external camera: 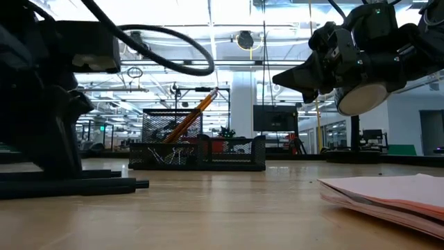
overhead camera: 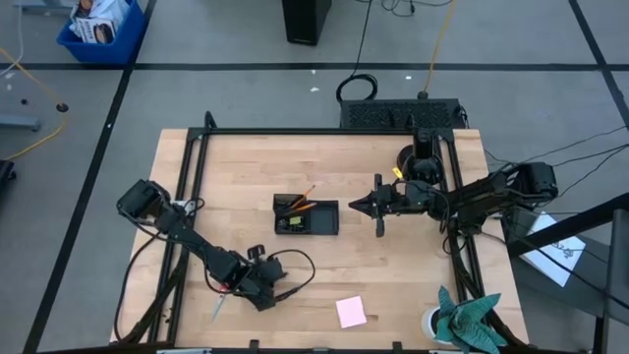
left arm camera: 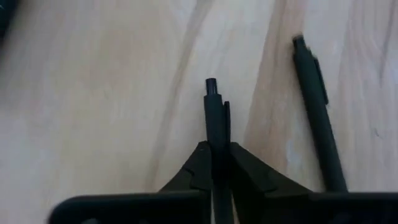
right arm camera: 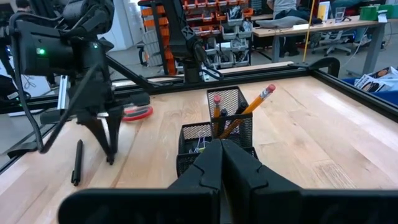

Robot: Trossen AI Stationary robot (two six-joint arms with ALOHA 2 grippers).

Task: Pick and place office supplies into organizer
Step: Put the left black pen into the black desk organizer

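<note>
Left fingers (left arm camera: 217,163) clamped on dark pen (left arm camera: 215,118) flat on worktop (overhead camera: 393,285) at seven o'clock from organizer (overhead camera: 307,215); second pen (left arm camera: 317,106) just beside; right fingers (overhead camera: 354,205) together, three o'clock of organizer.

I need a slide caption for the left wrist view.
Left gripper closed on one dark pen; a second pen lies beside it.

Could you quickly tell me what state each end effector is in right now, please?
Left end effector: closed on a dark pen lying on the table.
Right end effector: closed, holding nothing, hovering beside the organizer.
</note>
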